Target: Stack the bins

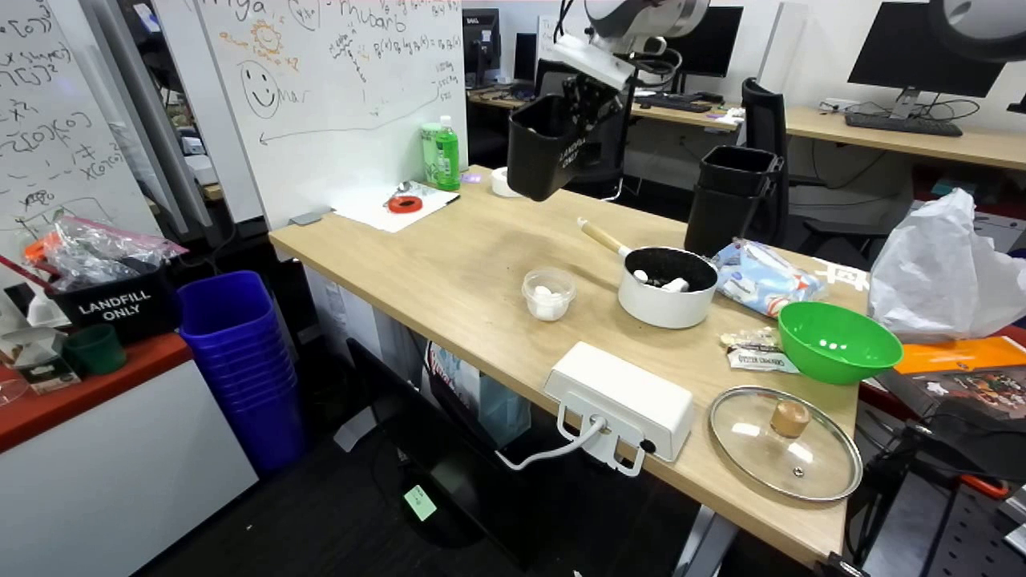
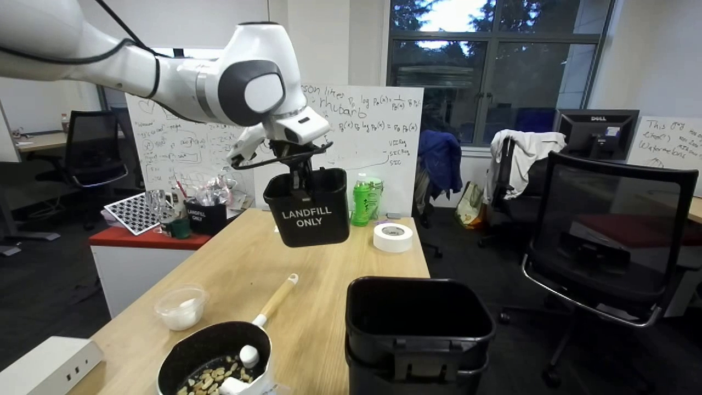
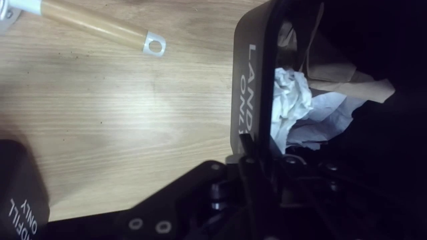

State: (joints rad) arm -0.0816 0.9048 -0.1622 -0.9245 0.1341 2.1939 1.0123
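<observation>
Arm (image 2: 184, 82) outstretched, end effector (image 2: 300, 192) downturned, holding bin (image 2: 310, 219) aloft by rim (image 3: 268, 83)

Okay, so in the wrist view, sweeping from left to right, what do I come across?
Lower-left black bin, then the saucepan handle's white tip, then the lettered wall of the held black bin, then the crumpled white paper inside it.
</observation>
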